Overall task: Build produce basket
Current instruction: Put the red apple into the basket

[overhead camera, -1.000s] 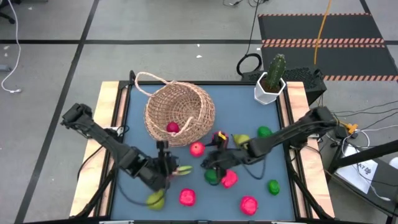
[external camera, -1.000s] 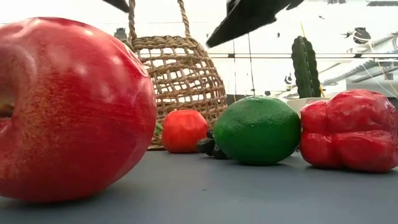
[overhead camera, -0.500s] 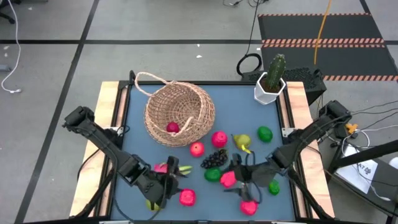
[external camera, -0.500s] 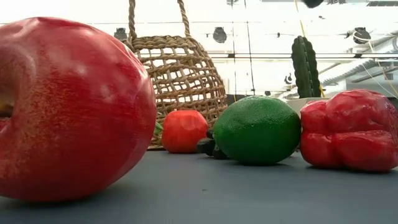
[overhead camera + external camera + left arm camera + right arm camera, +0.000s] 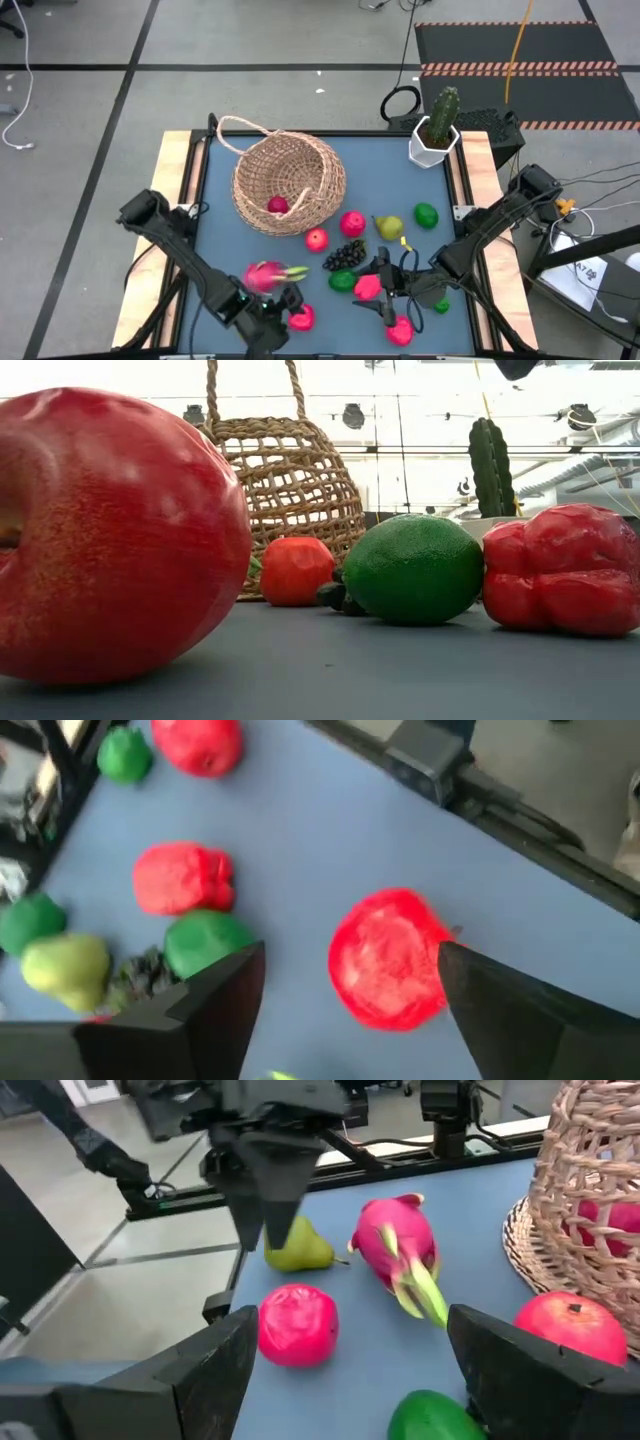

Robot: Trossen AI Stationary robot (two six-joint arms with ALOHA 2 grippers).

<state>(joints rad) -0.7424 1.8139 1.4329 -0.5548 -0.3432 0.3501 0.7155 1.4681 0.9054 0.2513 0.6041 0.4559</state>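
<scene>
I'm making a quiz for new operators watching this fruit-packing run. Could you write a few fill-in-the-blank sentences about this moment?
1. The basket stands upright with one ____ fruit inside.
2. The white pot at the table's far right corner holds a ____.
3. The left pincer hovers open over a ____ fruit on the mat.
4. The dragon fruit lies between the basket and a yellow-green ____.

Missing words: red; cactus; red; pear

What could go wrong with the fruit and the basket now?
The basket stands upright, so the red fruit inside is unlikely to roll out. The left gripper has open fingers flanking a round red fruit; closing off-centre could push it away. The right gripper hangs close by, so the arms might bump.
</scene>
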